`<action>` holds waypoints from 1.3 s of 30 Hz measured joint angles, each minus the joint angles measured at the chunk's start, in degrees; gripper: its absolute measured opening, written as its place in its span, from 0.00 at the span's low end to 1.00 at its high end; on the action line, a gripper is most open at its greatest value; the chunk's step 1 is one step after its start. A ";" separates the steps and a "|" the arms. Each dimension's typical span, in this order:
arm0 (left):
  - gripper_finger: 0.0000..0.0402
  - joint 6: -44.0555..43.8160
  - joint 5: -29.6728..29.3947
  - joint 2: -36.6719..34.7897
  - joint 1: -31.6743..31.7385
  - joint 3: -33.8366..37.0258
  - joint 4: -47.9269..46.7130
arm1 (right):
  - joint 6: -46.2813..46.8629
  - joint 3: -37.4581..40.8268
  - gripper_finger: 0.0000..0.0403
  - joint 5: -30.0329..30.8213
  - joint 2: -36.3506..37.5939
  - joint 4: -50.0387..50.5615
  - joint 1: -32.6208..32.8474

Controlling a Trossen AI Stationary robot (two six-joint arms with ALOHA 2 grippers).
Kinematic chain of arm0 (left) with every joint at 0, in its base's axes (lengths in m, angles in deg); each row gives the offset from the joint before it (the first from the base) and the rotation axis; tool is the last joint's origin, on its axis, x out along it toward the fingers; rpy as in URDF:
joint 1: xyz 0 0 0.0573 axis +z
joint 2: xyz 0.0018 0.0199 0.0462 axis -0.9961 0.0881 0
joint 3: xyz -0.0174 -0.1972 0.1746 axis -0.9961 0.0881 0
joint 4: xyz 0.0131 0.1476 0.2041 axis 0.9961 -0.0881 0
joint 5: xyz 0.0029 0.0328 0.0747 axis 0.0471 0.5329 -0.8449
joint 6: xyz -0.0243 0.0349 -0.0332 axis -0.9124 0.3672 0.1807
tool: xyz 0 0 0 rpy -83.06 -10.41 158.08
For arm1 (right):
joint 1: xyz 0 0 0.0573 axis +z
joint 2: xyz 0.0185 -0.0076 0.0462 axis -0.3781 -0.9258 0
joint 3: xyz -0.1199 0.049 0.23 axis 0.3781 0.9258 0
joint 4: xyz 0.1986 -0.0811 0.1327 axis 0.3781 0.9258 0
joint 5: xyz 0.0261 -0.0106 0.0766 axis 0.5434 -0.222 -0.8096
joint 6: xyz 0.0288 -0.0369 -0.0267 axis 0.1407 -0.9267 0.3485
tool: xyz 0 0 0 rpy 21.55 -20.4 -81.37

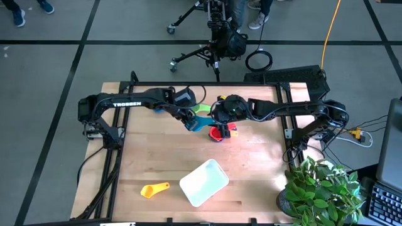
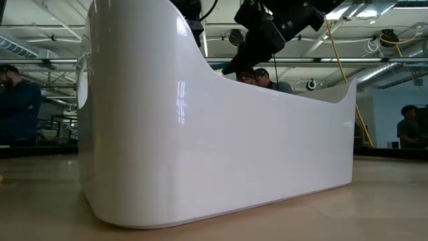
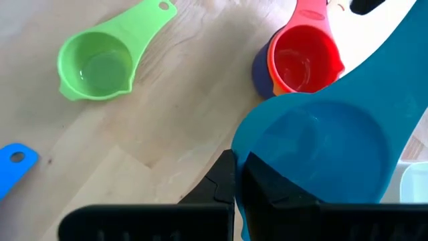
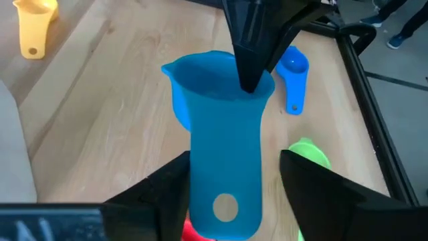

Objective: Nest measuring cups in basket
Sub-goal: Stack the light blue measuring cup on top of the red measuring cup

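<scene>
Even overhead light, glare streaks on the basket point(image 2: 200, 134).

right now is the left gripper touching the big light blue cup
Touching. In the left wrist view the left gripper has its fingers closed on the rim of the light blue measuring cup; the right wrist view shows them pinching that rim from above.

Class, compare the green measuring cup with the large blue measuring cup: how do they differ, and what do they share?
The green measuring cup lies free on the table; the large blue measuring cup is held by the left gripper, shut on its rim. The blue one looks the bigger and hangs over the red cup; the green one sits apart. The right gripper brackets only the blue cup's handle. Both have flat handles and pouring lips.
</scene>
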 joint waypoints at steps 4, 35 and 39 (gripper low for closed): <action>0.02 0.17 -0.04 0.00 -0.02 0.00 0.02 | -0.25 0.00 0.39 -1.43 0.00 0.49 0.01; 0.38 9.17 -1.86 -4.08 0.35 0.04 0.22 | -2.63 0.63 0.29 -1.74 2.47 9.38 -2.50; 0.37 12.01 -3.46 -8.33 -0.01 0.06 1.76 | -1.41 5.60 0.28 -4.40 7.32 9.06 -3.63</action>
